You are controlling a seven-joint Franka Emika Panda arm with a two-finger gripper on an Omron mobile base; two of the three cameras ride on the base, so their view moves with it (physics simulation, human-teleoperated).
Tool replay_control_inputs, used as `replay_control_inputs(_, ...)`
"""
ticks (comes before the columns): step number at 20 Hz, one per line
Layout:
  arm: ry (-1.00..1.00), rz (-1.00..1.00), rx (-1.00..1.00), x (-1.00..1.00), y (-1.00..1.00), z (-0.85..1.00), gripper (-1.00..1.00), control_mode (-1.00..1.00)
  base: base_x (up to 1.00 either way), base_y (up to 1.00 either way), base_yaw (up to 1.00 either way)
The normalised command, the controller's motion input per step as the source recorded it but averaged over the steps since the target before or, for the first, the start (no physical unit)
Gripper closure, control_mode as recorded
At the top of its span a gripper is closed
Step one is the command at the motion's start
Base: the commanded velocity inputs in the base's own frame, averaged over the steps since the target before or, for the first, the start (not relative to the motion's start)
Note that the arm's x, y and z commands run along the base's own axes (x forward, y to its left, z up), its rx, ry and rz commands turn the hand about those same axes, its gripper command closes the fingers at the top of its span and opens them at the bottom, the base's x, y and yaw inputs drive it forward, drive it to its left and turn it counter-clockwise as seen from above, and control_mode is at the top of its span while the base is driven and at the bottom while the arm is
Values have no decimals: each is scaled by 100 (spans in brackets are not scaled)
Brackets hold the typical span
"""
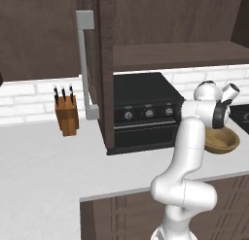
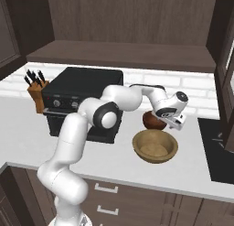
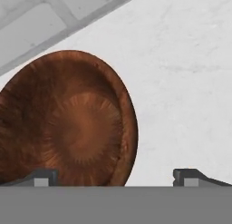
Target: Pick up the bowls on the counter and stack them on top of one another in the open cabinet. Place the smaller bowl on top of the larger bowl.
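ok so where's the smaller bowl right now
In the right base view the smaller bowl sits on the counter just behind the larger bowl, near the brick backsplash and right of the black oven, with the open gripper beside it.

In the hand view the smaller bowl (image 3: 68,123) is cut off by the left edge and its lower rim is hidden. In the left base view the arm hides a small part of the larger bowl (image 1: 224,143). In the right base view the hand covers the smaller bowl's right side.
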Motion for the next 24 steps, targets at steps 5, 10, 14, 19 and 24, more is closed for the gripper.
replay_control_inputs(5, 0, 0, 0, 25, 24, -17, 100, -100, 0, 0, 0)
replay_control_inputs(10, 0, 0, 0, 2, 2, -2, 100, -100, 0, 0, 0)
replay_control_inputs(14, 0, 0, 0, 0, 0, 0, 100, -100, 0, 0, 0)
replay_control_inputs(19, -7, 0, 3, -17, -6, 15, 100, -100, 0, 0, 0)
replay_control_inputs(24, -27, 0, 9, -59, -16, 42, 100, -100, 0, 0, 0)
